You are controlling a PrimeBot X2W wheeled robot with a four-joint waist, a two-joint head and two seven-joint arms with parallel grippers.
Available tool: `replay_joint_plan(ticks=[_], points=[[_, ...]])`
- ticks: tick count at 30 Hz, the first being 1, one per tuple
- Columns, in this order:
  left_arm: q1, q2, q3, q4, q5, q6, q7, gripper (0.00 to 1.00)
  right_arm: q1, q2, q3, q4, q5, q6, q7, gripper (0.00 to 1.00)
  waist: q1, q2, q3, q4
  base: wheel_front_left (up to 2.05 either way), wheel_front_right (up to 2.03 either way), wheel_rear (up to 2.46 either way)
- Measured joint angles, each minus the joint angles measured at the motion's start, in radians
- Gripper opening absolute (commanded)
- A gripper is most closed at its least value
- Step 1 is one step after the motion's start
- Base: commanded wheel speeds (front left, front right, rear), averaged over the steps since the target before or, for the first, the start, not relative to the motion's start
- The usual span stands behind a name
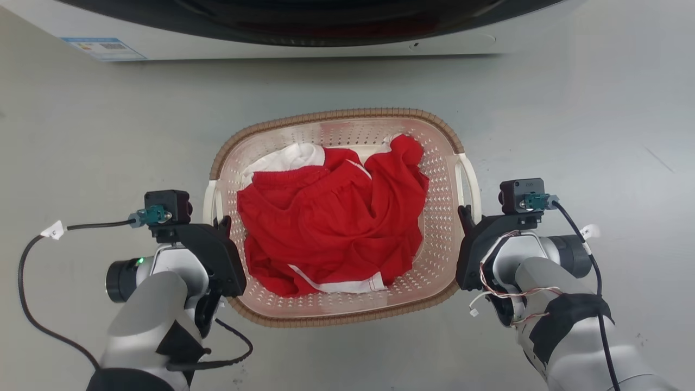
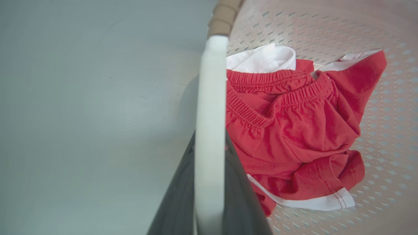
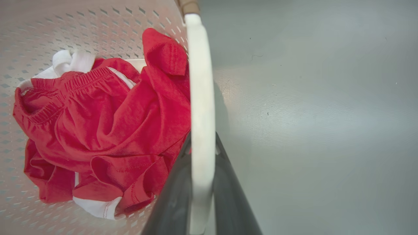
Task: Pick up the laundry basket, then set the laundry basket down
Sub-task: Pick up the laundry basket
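The laundry basket (image 1: 441,179) is pale pink-cream with perforated walls and a brown woven-look rim, and it sits mid-floor in the head view. Inside lie red and white clothes (image 1: 331,228). My left gripper (image 1: 221,224) is shut on the basket's white left handle (image 1: 208,202). In the left wrist view that handle (image 2: 210,98) runs up between my dark fingers (image 2: 178,195). My right gripper (image 1: 465,213) is shut on the white right handle (image 1: 471,182). In the right wrist view this handle (image 3: 202,98) is clamped between the fingers (image 3: 228,199). Whether the basket rests on the floor I cannot tell.
A white washing machine (image 1: 326,51) with a dark door stands just beyond the basket's far rim. Grey floor (image 1: 597,119) spreads to both sides and in front. Loose black cables (image 1: 32,304) hang from my wrists.
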Motion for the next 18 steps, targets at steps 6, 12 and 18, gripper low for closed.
replay_joint_plan(ticks=[6, 12, 18], points=[[0.045, -0.003, -0.004, 0.005, -0.007, 0.000, 0.000, 0.00, 0.039, 0.003, 0.015, 0.007, 0.027, 0.003, 0.003, 0.00, 0.0000, 0.0000, -0.058, -0.004, 0.00, 0.00, 0.00], [0.085, -0.012, -0.005, 0.012, -0.016, 0.000, 0.012, 0.00, 0.071, 0.007, 0.020, 0.034, 0.049, 0.016, 0.019, 0.00, 0.0000, 0.0000, -0.120, -0.010, 0.00, 0.00, 0.00], [0.123, -0.016, -0.003, 0.014, -0.040, 0.000, 0.037, 0.00, 0.097, 0.007, 0.030, 0.053, 0.073, 0.037, 0.038, 0.00, 0.0000, 0.0000, -0.189, -0.015, 0.00, 0.00, 0.00]])
